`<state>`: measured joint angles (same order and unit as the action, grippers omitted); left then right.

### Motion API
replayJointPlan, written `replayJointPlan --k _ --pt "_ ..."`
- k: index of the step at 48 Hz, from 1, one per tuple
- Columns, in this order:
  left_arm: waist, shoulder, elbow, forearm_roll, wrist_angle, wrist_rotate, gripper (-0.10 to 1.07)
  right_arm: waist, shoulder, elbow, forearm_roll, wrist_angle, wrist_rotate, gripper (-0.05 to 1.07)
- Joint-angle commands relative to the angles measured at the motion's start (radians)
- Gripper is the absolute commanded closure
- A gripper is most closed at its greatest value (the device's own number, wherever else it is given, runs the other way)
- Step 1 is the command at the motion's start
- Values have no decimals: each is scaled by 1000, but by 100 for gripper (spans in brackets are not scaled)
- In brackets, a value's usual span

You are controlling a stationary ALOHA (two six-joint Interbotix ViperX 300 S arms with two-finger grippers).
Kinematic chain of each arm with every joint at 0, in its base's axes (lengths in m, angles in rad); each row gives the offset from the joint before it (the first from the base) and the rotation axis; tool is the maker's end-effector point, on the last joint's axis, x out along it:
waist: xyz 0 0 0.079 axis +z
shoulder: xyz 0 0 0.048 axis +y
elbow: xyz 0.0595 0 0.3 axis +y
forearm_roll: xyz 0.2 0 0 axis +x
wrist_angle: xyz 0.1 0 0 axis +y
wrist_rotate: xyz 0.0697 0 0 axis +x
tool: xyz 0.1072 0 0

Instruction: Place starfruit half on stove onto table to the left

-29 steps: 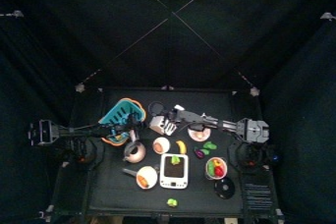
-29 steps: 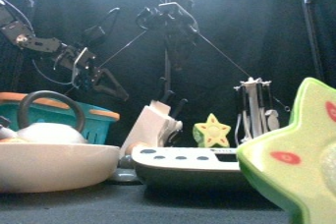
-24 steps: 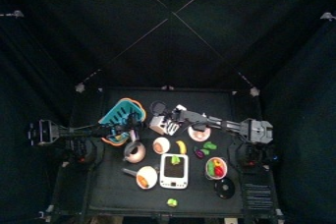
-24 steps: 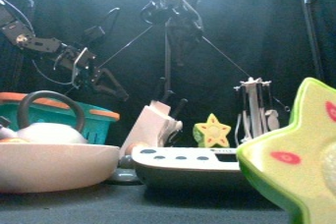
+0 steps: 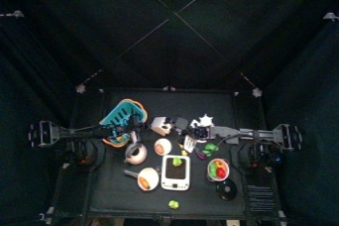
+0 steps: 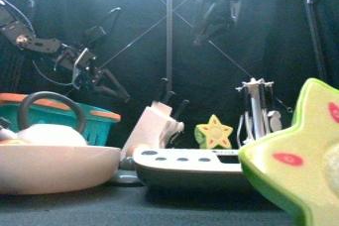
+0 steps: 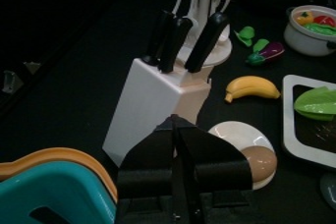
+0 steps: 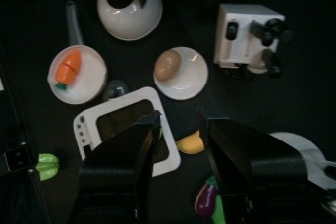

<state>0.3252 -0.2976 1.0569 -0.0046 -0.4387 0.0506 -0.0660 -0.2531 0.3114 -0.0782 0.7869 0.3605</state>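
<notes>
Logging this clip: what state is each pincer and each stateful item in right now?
Left pincer: shut, empty.
Right pincer: open, empty.
Starfruit half: upright, ungripped.
Knife block: upright, knives in.
Bowl: holds an egg.
Pan: holds a carrot.

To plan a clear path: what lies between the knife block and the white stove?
A small plate holding an egg lies between the knife block and the stove; the right wrist view shows it plainly.
</notes>
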Motion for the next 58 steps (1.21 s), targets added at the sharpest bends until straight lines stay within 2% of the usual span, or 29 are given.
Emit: replayJointPlan --k 1,6,13,18,23,31,38,42,50,58 --pt "-3 -6 -11 28 -2 2 60 32 -72 92 2 -129 2 28" --pt "-34 -6 -8 94 12 0 60 75 -106 210 -3 -267 2 28" --pt "-114 -6 -18 186 44 -5 58 106 -137 330 0 -420 5 28" --pt "-170 -5 -46 178 81 -9 53 117 -153 408 0 -511 3 28" --pt "-233 2 -72 120 123 -12 44 120 -164 465 -9 -568 3 28" --pt "-345 23 -126 -38 241 -5 23 118 -196 532 -18 -580 3 28" --pt "-426 89 -202 -17 348 17 5 118 -241 597 -18 -586 3 28" --pt "-440 143 -259 9 379 28 -2 120 -262 627 -15 -592 5 28" --pt "-439 273 -400 87 405 34 -5 118 -310 680 0 -597 6 28" --pt "-437 382 -512 60 414 31 -5 120 -341 723 32 -598 6 28"
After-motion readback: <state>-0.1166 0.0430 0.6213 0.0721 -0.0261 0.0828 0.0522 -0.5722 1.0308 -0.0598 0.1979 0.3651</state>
